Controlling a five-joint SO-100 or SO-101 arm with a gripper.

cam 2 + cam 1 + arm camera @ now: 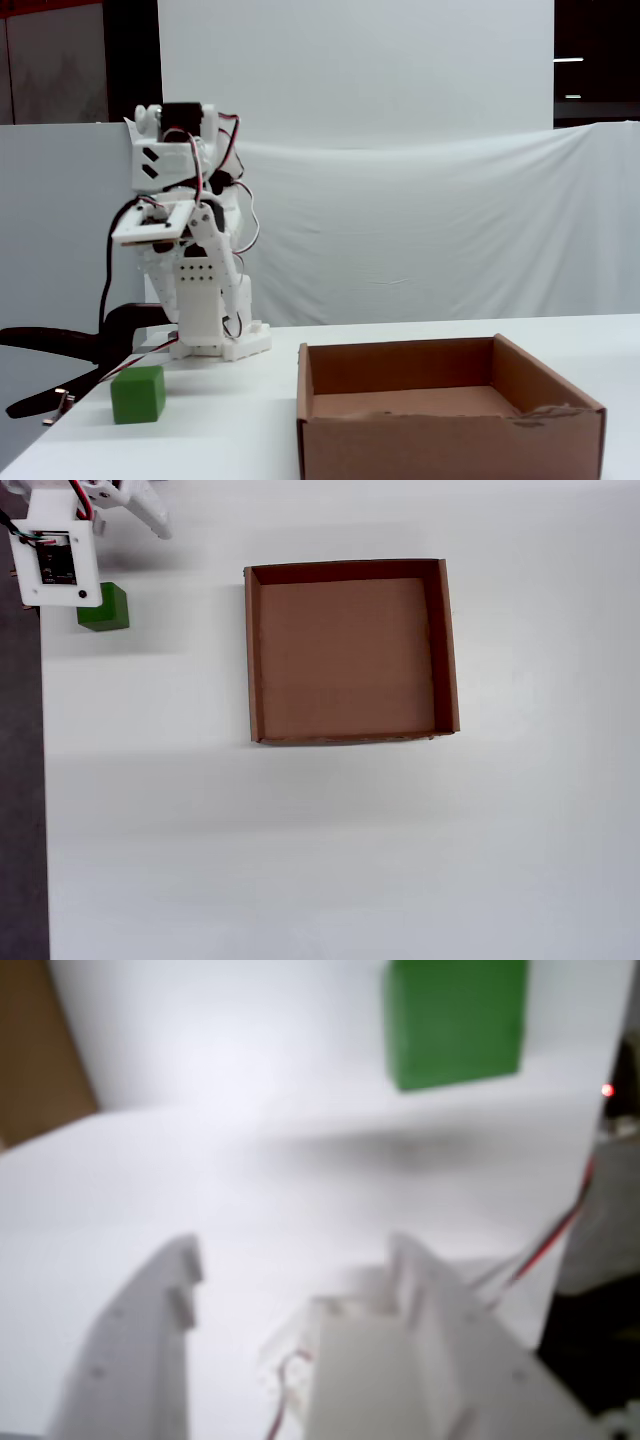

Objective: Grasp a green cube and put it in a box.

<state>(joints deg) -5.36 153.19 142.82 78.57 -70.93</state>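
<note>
Green and ungrasped, the cube is seen on the white table, well left of the box in the overhead view and close to the arm. Nothing lies in the box. The gripper is spread wide and empty, the cube ahead of it. Grasp, carry and drop all remain.

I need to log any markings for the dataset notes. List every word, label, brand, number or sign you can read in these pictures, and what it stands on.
None can be read.
Small bright-green cube: plain faces, no text.
Shallow brown cardboard box: bare walls and floor, no print.
White plastic robot arm: no legible marking; a small dark panel on it in the overhead view is too small to read.
White table: blank.
</note>
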